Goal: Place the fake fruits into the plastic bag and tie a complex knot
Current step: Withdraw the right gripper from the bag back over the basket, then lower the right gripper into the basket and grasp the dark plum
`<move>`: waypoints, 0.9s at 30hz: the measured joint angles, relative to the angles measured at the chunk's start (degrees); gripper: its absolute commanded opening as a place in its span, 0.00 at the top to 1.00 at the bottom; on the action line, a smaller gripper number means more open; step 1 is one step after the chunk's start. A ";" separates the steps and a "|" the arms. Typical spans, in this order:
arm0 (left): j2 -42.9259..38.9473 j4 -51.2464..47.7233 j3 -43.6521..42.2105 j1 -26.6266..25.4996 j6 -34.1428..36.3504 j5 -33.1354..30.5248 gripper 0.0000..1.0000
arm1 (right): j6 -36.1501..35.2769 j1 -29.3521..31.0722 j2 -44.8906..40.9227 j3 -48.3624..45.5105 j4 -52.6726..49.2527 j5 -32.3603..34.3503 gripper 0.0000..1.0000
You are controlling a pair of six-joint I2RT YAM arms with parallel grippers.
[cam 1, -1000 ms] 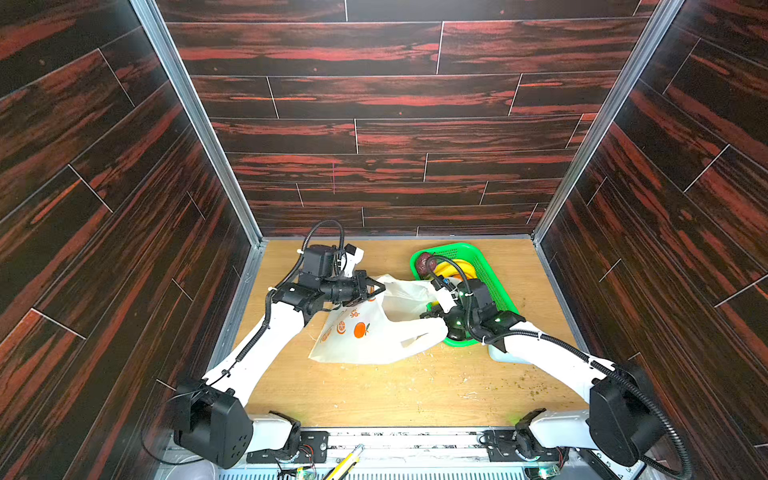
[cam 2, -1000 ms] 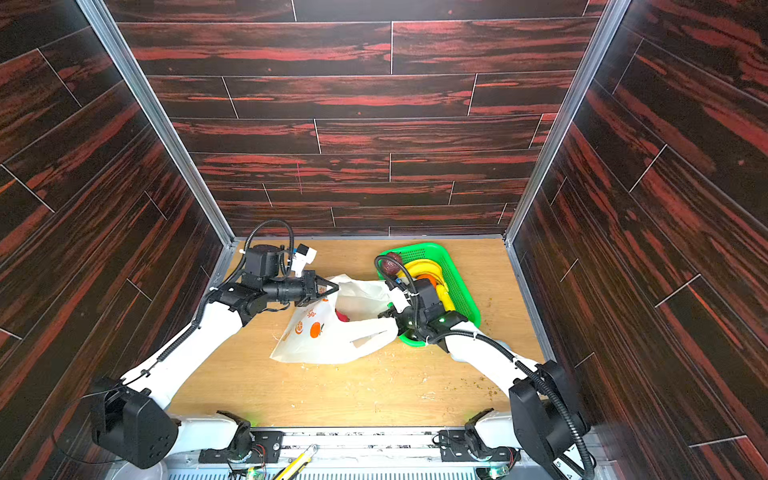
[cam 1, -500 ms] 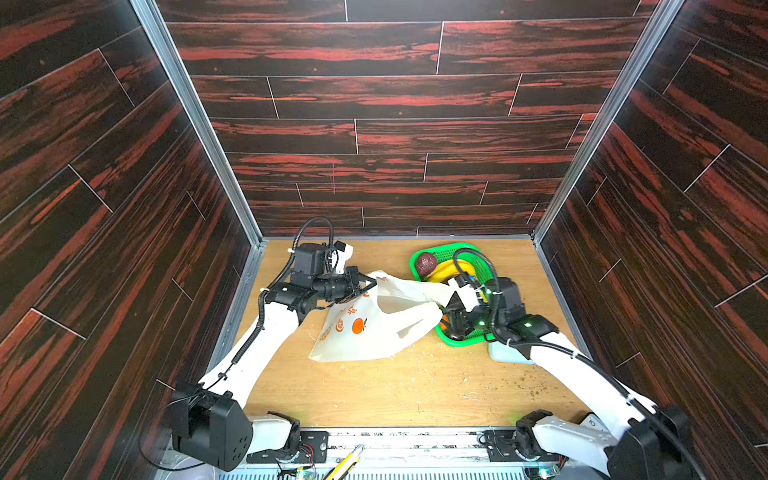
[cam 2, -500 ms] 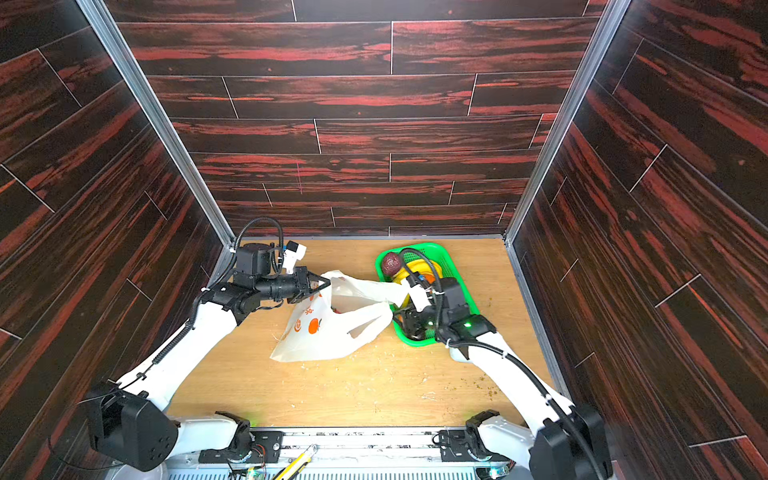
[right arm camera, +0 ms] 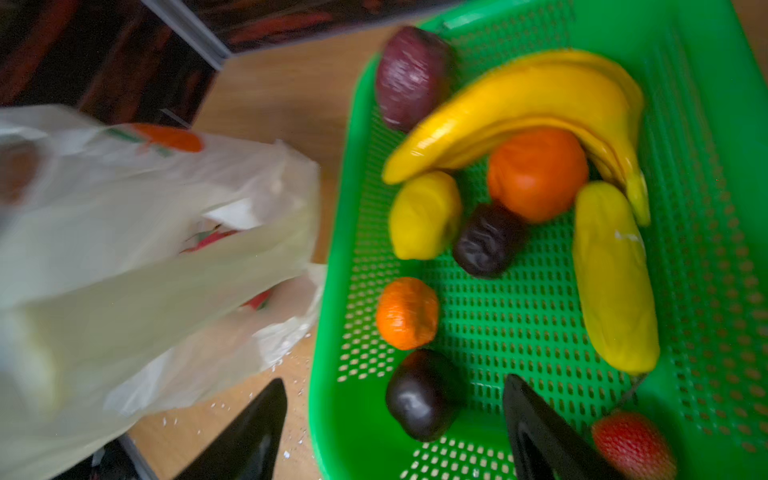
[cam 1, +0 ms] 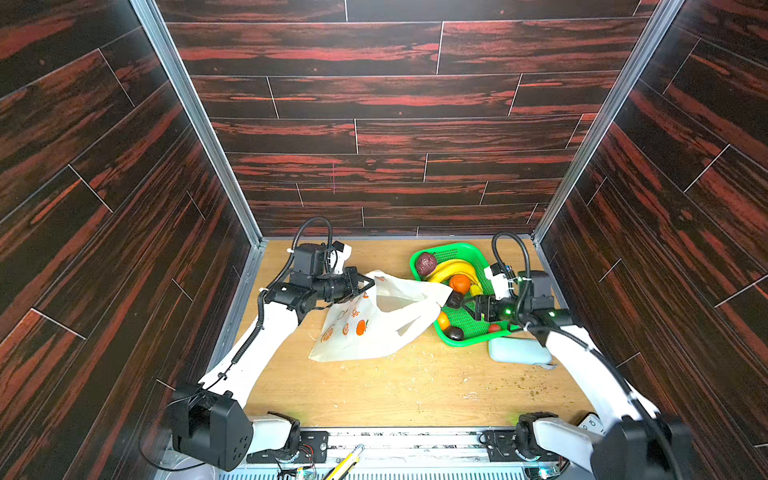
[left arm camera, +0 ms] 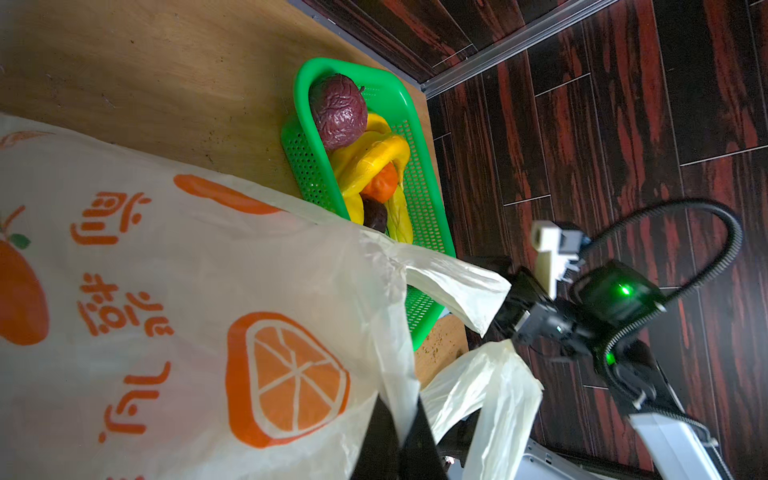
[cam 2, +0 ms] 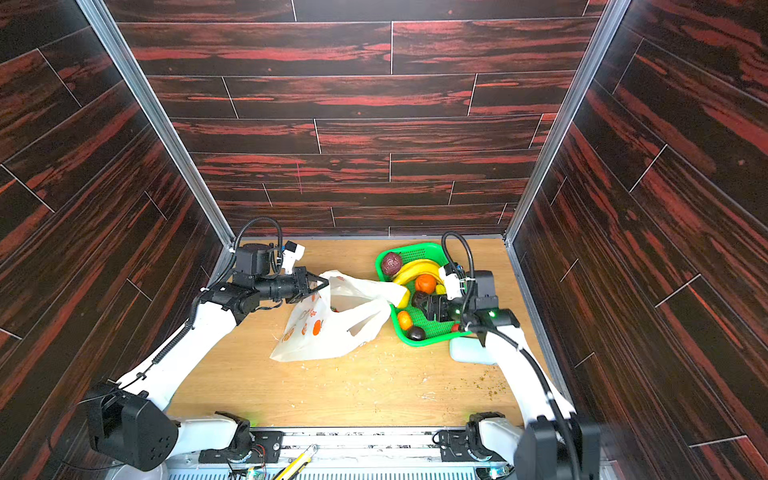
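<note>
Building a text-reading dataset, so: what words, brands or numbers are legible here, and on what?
On the plastic bag: orange stylised characters, sideways in the left wrist view; not reliably readable.
Same print in both top views: too small to read.
On the green basket and pale blue pouch: no text visible.

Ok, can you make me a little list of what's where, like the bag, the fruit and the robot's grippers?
Green basket: on the right side of the table, holding fruit
Plastic bag: on the table, mouth towards the basket
Left gripper: shut, pinching the bag's edge
Right gripper: open, empty, above the basket
Fruit in basket: bananas, oranges, dark purple balls, strawberry
Inside bag: something red, too hidden to name
Blue pouch: beside the basket
</note>
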 measured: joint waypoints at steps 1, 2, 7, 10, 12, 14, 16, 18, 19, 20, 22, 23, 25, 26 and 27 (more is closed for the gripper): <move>0.02 0.07 0.00 0.00 0.00 -0.02 1.00 | 1.31 -0.02 3.13 1.22 0.04 1.03 0.17; 0.02 0.11 0.00 0.00 -0.02 -0.04 1.00 | 2.27 0.00 5.46 2.12 0.24 1.88 0.17; 0.02 0.13 0.00 0.00 -0.02 0.00 1.00 | 7.37 0.85 14.82 4.24 2.01 8.31 0.16; 0.02 0.11 0.00 0.00 0.07 -0.04 1.00 | 8.81 2.19 17.40 6.01 2.49 11.30 0.16; 0.02 0.11 -0.02 0.00 0.22 -0.04 1.00 | 9.60 2.86 18.69 6.88 3.65 12.55 0.16; 0.02 0.11 -0.02 0.00 0.39 -0.02 1.00 | 10.45 3.43 19.98 7.43 4.70 13.77 0.16; 0.02 0.11 -0.02 0.00 0.63 0.02 1.00 | 11.10 3.91 21.75 8.07 5.38 15.08 0.16; 0.07 0.07 -0.02 0.00 0.94 0.02 1.00 | 11.67 4.28 23.47 8.74 5.75 16.22 0.16; 0.07 0.02 -0.02 0.00 1.07 0.02 1.00 | 11.89 4.46 24.26 9.18 5.77 16.63 0.17; 0.09 -0.07 -0.02 0.00 1.27 0.07 1.00 | 12.11 4.74 25.33 9.90 5.86 17.05 0.17; 0.15 -0.35 0.00 0.02 1.66 0.28 1.00 | 12.41 5.40 27.02 11.32 5.86 17.94 0.17; 0.22 -0.59 0.00 0.04 1.95 0.44 1.00 | 12.59 5.86 27.91 12.22 5.86 18.40 0.18; 0.39 -1.05 0.00 0.04 2.36 0.46 1.00 | 12.94 6.54 29.42 13.73 5.92 19.08 0.22; 0.46 -1.25 0.00 0.04 2.54 0.48 1.00 | 13.09 6.82 30.27 14.45 5.92 19.41 0.22; 0.46 -1.42 0.00 0.04 2.62 0.48 1.00 | 13.20 6.99 30.97 14.95 5.92 19.71 0.23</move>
